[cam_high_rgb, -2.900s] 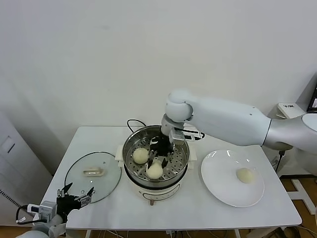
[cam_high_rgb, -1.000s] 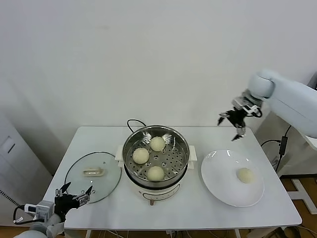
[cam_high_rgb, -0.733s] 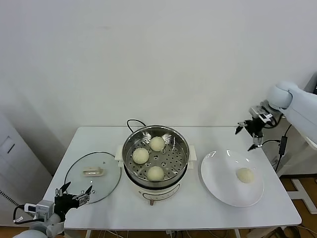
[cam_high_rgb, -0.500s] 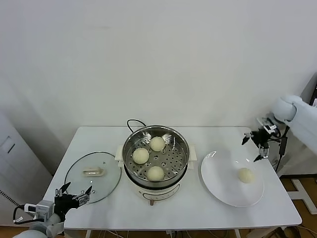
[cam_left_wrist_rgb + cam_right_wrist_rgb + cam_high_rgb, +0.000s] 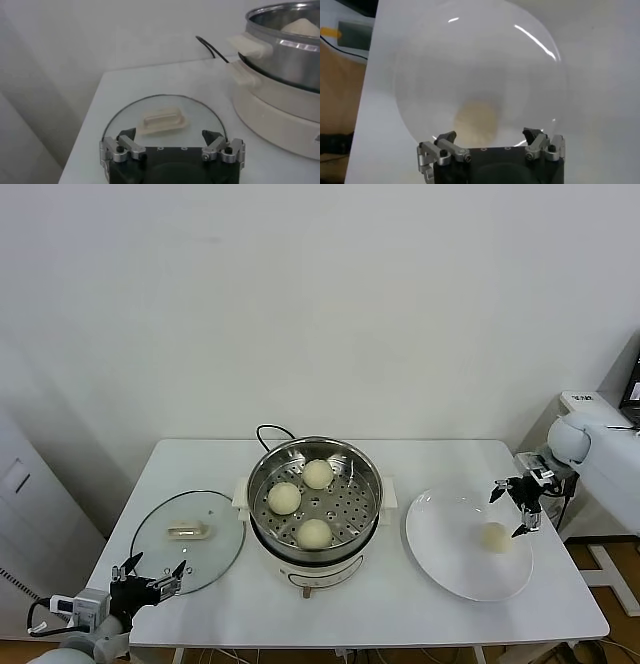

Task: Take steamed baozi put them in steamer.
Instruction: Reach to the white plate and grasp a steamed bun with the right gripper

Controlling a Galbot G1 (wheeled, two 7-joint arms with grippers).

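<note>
head view: the right gripper [image 5: 518, 502] has left the steamer [image 5: 315, 502] and swung across to the right side of the table, and it now hangs just above the right rim of the white plate [image 5: 440, 554], jaws spread wide and empty. three steamed baozi [image 5: 318, 474] now sit on the perforated tray inside the pot, one more than a few seconds ago. the last bun [image 5: 494, 537] lies on the plate, just beside and below the gripper. so three of four are placed and the arm seems lined up for the final pick. the glass lid [image 5: 188, 538] rests flat on the left of the table.

left wrist view: the left gripper [image 5: 172, 149] is parked at the near left corner, wide open, holding nothing, facing the lid with the steamer beyond.

right wrist view: the open fingers [image 5: 443, 139] frame the last bun on the plate, apart from it, not yet touching.
</note>
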